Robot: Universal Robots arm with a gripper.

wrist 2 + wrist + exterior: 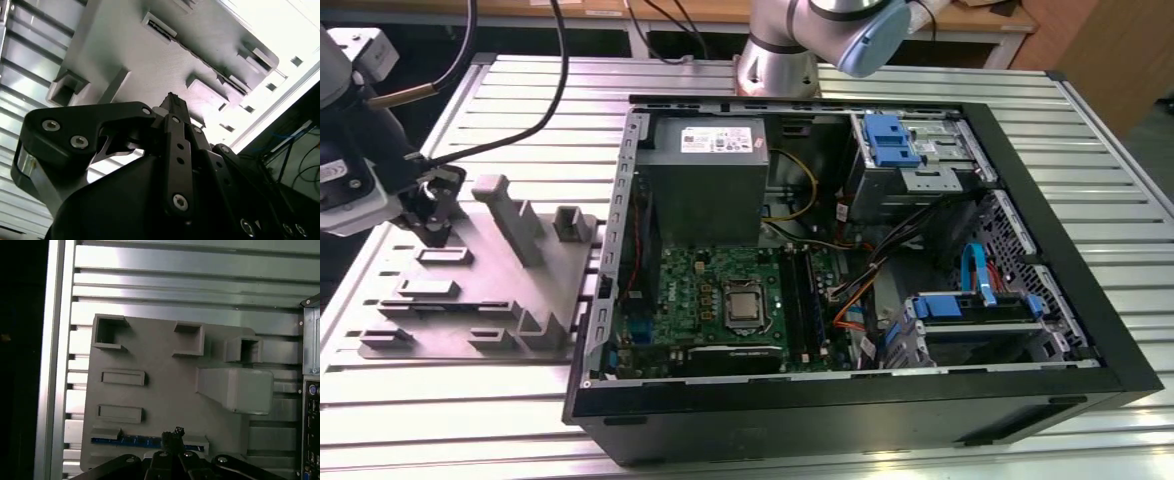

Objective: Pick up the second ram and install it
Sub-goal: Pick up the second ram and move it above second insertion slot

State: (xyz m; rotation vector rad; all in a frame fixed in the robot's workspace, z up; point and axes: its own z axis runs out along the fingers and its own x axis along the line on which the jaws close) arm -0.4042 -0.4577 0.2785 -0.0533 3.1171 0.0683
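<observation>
The second ram (130, 441) shows as a thin blue strip standing on edge in a long slot of the grey fixture plate (165, 390). My gripper (173, 432) hangs over that strip near its middle, fingers drawn together with nothing between them. In the exterior view the gripper (436, 238) sits over the fixture plate (480, 290) at the exterior view's left, above its surface and outside the computer case. In the second wrist view the gripper (172, 98) points at the plate (140, 60). The green motherboard (707, 295) with its long black slots (803, 295) lies in the open case.
The open black computer case (854, 400) lies on the slatted metal table (520, 90), with a grey power-supply box (707, 170), blue drive brackets (887, 135) and loose cables inside. A tall grey tower (514, 225) rises from the fixture beside the gripper. Black cables (520, 125) trail behind.
</observation>
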